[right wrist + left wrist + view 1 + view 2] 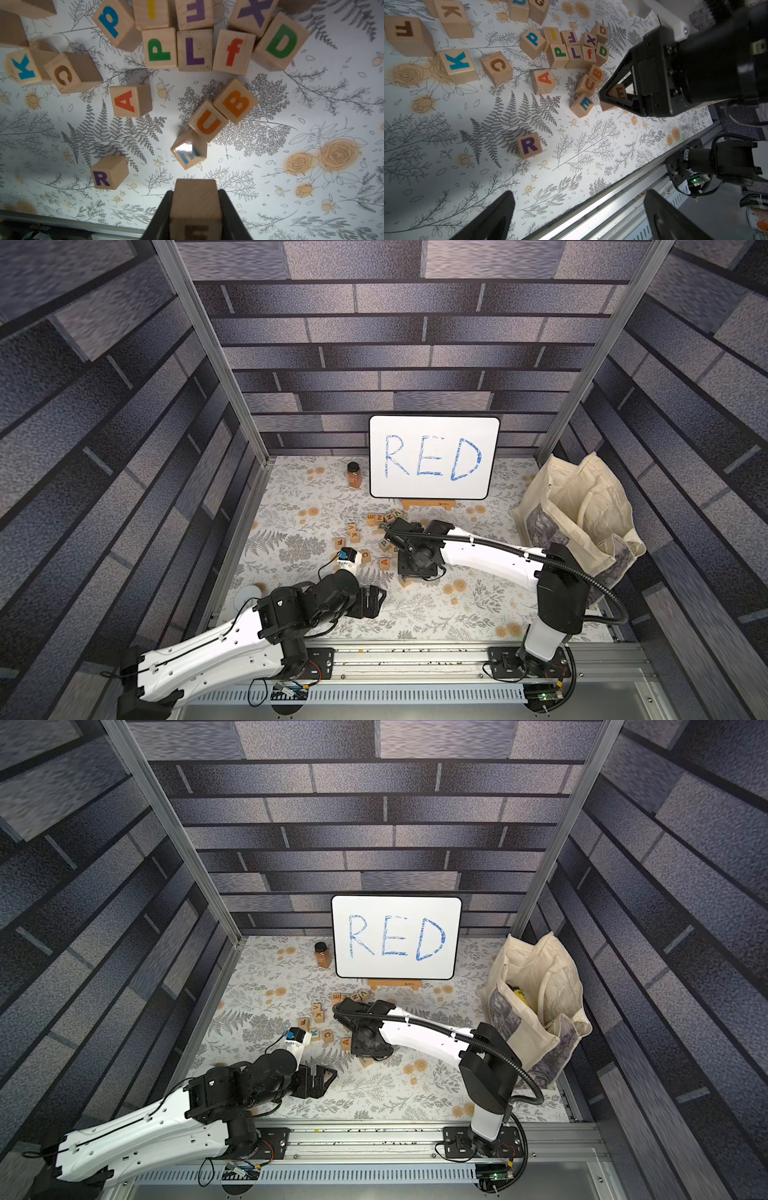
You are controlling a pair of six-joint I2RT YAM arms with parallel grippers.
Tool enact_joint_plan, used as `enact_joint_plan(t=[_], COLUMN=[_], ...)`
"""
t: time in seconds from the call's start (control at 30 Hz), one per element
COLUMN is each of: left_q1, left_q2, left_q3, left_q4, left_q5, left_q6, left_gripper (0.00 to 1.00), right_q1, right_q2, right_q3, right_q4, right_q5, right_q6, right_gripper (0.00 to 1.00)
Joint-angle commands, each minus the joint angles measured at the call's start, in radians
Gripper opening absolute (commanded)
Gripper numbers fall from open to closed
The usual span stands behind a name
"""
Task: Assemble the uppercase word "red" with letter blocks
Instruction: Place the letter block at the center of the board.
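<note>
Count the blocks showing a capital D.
2. Green D beside the red f block; orange D next to the purple X block. Others may be hidden under the right arm.

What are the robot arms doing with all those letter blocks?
They are spelling RED, like the word on the white board. The right gripper is shut on a block with an orange E. The purple R block lies by itself, nearer the front. The green D block sits among the other blocks. The left gripper is open and holds nothing.
</note>
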Motion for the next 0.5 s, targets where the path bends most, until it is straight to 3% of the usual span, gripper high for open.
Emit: enact_joint_plan(t=[0.0, 0.47], left_q1=[-0.055, -0.297], left_q2=[-0.015, -0.051], left_q3=[-0.012, -0.005], left_q4=[-0.049, -0.162], left_q5=[-0.096, -0.296], left_q6=[-0.061, -0.216], left_gripper=[1.0, 1.0], right_q1=[0.032, 0.102], right_q2=[-0.04, -0.001], right_q3=[-0.016, -0.03], right_q4=[0.009, 0.1], right_q5=[0.029, 0.035], right_q6=[0.048, 0.061], right_gripper=[0.14, 0.14])
